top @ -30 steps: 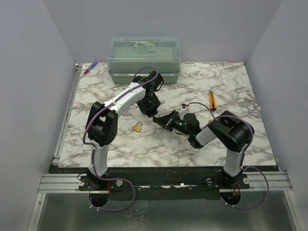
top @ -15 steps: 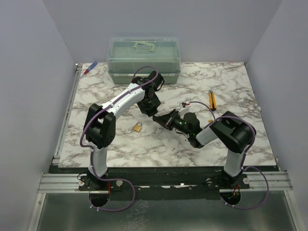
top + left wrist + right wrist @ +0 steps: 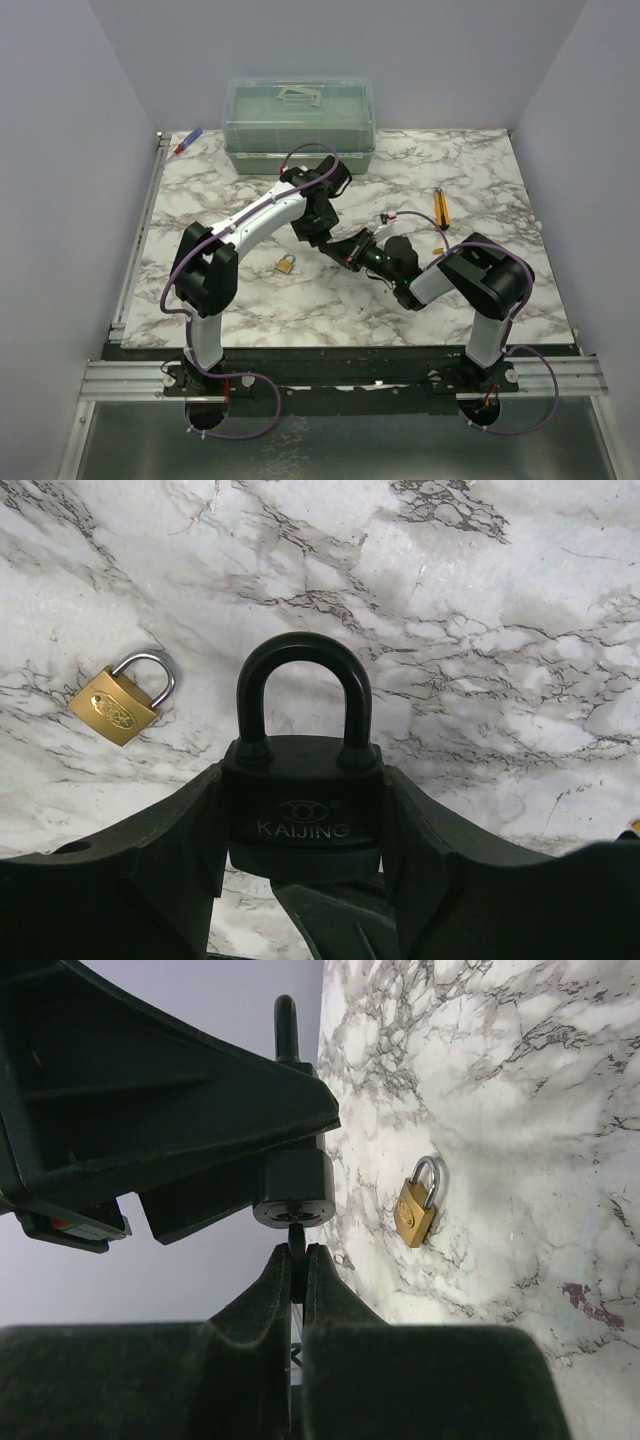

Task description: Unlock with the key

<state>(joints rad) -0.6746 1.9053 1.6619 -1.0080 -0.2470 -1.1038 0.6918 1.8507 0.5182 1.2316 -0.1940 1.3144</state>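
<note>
My left gripper point(image 3: 302, 785) is shut on the body of the black padlock point(image 3: 302, 800), which is marked KAIJING and held with its closed shackle pointing away from the camera. In the right wrist view the padlock's round keyhole end point(image 3: 292, 1195) faces my right gripper point(image 3: 297, 1256). That gripper is shut on the key point(image 3: 296, 1242), whose thin dark shaft reaches into the keyhole. The key's head is hidden between the fingers. From above, the left gripper point(image 3: 318, 232) and right gripper point(image 3: 337, 249) meet tip to tip over the middle of the table.
A small brass padlock point(image 3: 286, 264) lies on the marble table just left of the grippers, also in the left wrist view point(image 3: 120, 705). A pale green lidded box point(image 3: 298, 125) stands at the back. A yellow tool point(image 3: 441, 208) lies at the right, a pen point(image 3: 187, 141) at the back left.
The left arm's forearm and wrist have swung slightly to the right. Both grippers stay together at the same spot with their holds unchanged.
</note>
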